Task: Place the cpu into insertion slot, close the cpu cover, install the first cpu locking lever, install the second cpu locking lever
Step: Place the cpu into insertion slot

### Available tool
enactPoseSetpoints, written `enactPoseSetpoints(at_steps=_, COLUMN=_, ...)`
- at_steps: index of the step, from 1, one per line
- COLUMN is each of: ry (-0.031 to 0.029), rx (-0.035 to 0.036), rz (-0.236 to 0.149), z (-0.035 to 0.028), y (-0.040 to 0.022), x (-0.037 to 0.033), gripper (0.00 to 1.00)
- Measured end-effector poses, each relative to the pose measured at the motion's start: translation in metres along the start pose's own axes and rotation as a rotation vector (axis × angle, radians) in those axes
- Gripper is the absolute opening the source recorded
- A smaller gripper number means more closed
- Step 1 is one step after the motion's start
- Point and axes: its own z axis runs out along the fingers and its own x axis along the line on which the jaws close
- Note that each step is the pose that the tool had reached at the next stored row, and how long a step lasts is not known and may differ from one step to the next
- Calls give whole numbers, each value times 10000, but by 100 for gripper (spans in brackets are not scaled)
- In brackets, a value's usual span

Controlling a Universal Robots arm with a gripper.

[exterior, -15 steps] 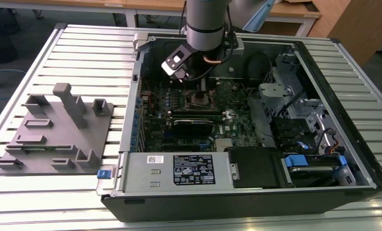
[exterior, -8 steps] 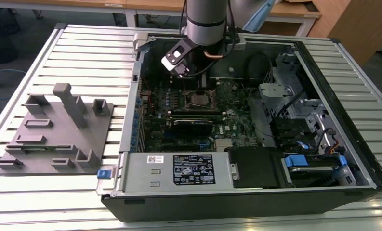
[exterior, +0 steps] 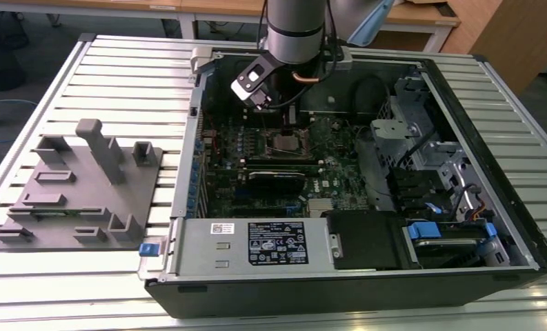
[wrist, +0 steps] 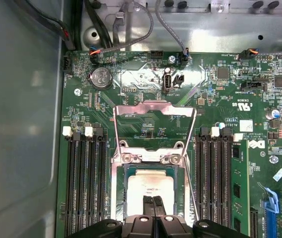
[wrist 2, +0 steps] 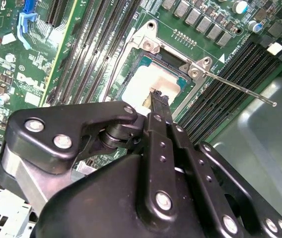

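Observation:
The cpu [wrist: 151, 184] lies flat in the insertion slot [wrist: 129, 171], its silver top showing in both wrist views [wrist 2: 142, 85]. The cpu cover [wrist: 153, 105] stands open, swung back from the socket on its hinge, with board showing through its window. My gripper [wrist: 154, 201] hangs just above the chip's edge, shut, with nothing between the fingertips [wrist 2: 160, 101]. A thin locking lever [wrist 2: 240, 88] sticks out unlatched beside the socket [wrist: 191, 191]. In the exterior view the gripper [exterior: 285, 127] is inside the open computer case, over the slot [exterior: 285, 142].
Black memory slots [wrist: 84, 183] flank the socket on both sides. A power supply [exterior: 254, 241] and a drive cage with blue tabs [exterior: 439, 234] fill the case's near side. A grey fixture [exterior: 80, 193] stands on the slatted table on the exterior view's left.

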Motion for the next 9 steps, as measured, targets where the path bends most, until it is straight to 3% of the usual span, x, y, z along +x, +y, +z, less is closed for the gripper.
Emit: enactPoseSetpoints(at_steps=9, ry=1, rx=0, rz=0, z=-10, y=1, x=0, gripper=11)
